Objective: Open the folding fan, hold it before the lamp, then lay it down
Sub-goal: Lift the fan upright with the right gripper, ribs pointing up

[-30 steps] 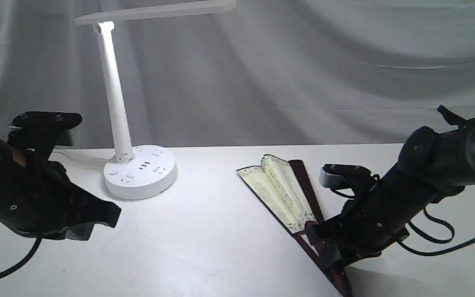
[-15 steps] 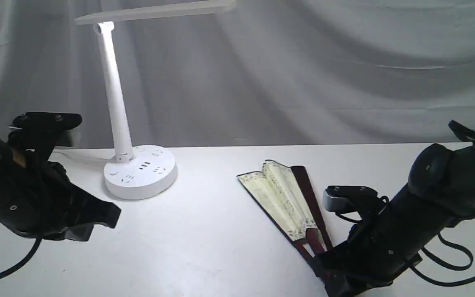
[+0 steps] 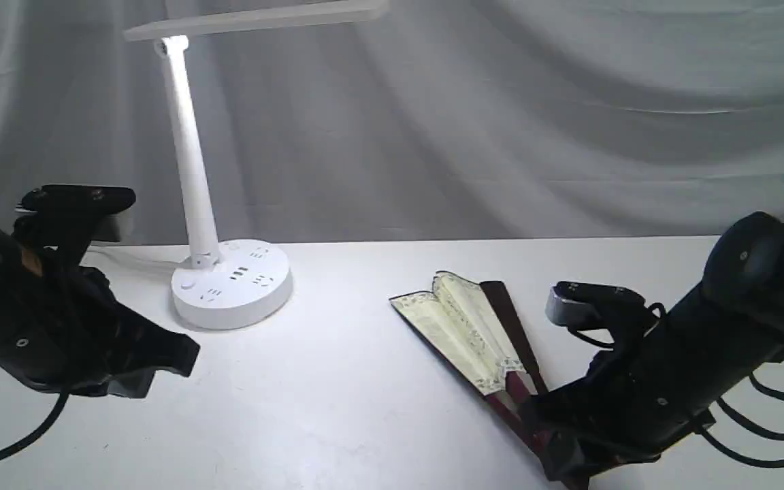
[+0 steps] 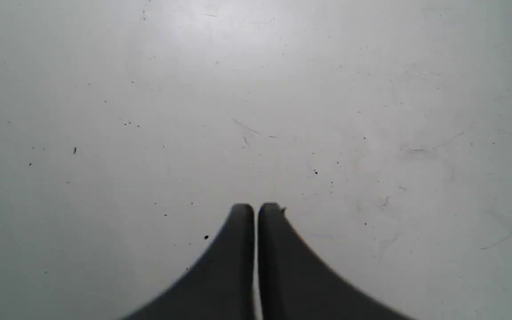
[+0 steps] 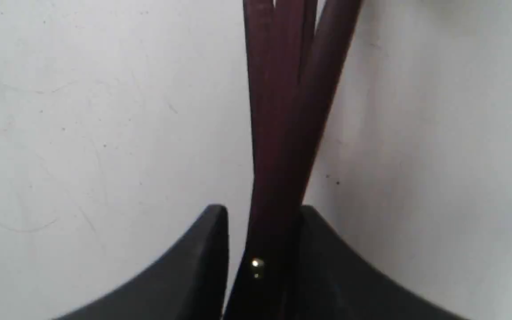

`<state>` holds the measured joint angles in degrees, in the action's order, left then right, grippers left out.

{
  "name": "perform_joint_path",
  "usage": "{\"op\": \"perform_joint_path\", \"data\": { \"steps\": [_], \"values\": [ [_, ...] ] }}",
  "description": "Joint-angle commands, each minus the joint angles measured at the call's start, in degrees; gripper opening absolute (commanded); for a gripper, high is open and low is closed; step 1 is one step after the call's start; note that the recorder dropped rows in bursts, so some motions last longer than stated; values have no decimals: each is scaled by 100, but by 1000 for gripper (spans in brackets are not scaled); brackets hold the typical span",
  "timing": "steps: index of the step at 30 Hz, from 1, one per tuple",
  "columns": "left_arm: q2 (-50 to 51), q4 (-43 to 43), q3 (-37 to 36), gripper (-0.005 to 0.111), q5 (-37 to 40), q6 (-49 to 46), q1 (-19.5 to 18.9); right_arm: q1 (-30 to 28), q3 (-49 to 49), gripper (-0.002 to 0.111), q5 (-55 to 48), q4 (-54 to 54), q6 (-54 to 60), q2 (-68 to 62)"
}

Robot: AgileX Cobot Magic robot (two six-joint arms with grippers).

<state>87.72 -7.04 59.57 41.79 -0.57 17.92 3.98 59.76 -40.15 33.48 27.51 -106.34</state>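
Folding fan (image 3: 471, 327): one, lying on the white worktop (image 3: 337, 408), to the right of the lamp (image 3: 191, 170) and well apart from it. Lamp: one, white, with a slim stem, a flat head and a round base with sockets. Arms: two.

Fan is only partly spread. It shows a few cream pleats with a patterned, dark-edged border and dark maroon ribs narrowing toward the near edge.

Right arm (image 3: 678, 367) sits low over the worktop, its jaws part open around the rib bundle at the pivot end. Left arm (image 3: 24, 327) is near the lamp's base, jaws pressed together.

Exterior view alone shows the lamp and the pleats. Right wrist view shows only the ribs, plus a small bright rivet between the jaws. Left wrist view shows only speckled worktop past the closed jaws.
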Motion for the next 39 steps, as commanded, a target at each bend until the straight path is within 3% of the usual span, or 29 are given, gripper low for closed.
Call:
{"op": "perform_joint_path", "data": {
  "steps": [1,10,23,30,36,39],
  "values": [
    [-10,-1,36,0,-23,57,33,12,-32,25,-201,19,-50,76],
    [-10,-1,36,0,-8,57,33,12,-32,25,57,299,-38,76],
    [-10,-1,36,0,4,57,33,-51,-32,25,1667,424,-96,63],
    [-10,-1,36,0,4,57,33,-633,668,25,384,1188,-53,-543],
    [-10,-1,36,0,4,57,33,-683,1325,26,85,1358,-14,-1196],
    [-10,-1,36,0,4,57,33,-683,1682,35,-21,1555,44,-1532]
  ]
}}
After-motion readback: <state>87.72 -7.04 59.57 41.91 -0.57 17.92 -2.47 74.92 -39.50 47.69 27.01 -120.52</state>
